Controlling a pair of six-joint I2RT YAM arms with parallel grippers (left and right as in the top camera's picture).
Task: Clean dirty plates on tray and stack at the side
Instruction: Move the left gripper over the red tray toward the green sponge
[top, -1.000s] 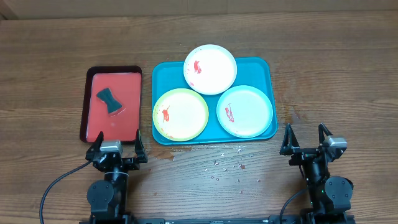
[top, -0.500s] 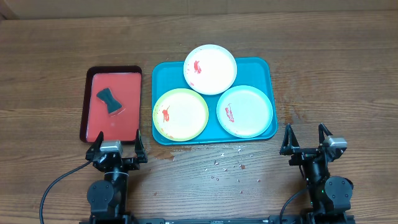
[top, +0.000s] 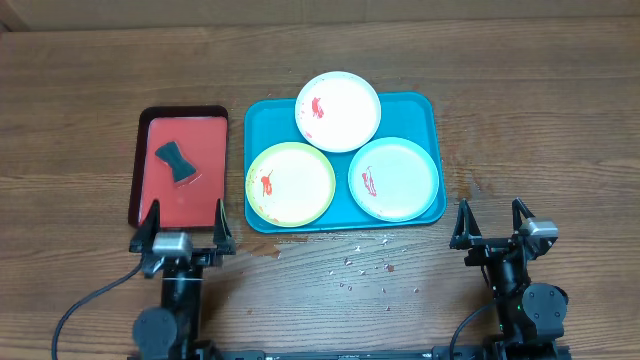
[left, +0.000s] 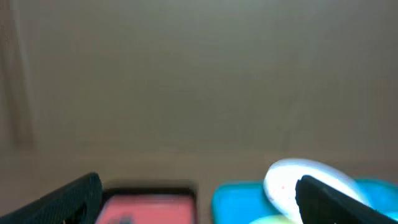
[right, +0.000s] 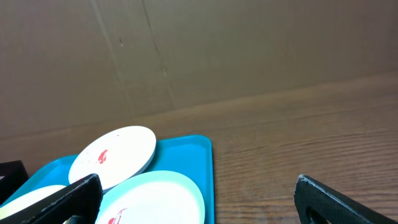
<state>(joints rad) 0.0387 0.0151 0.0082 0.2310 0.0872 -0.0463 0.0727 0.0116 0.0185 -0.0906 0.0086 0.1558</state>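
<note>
Overhead, the teal tray (top: 268, 118) lies in the middle of the wooden tabletop (top: 540, 90) with all three plates on it, none stacked. The white plate (top: 338, 110) sits at the far edge, overhanging the rim, with a red smear left of its centre. The yellow-green rimmed plate (top: 291, 183) fills the near left corner and has a red blotch toward its left side. The light-blue rimmed plate (top: 394, 178) sits at the near right, also smeared red left of centre. Beside the tray on the left is a smaller red tray (top: 203, 140) holding a dark, waisted block (top: 175, 163). Small crumbs (top: 365, 268) dot the wood in front of the teal tray.

Both arms are raised at the near edge, pointing toward the trays. The left hand (top: 187, 208) reaches over the near rim of the red tray, its fingers spread wide and gripping nothing. The right hand (top: 490, 206) is just off the teal tray's near right corner, fingers likewise apart and empty. From the right wrist, the white plate (right: 112, 155) and the light-blue one (right: 152, 196) show between its dark fingers (right: 62, 196); the left wrist view is blurred.
</note>
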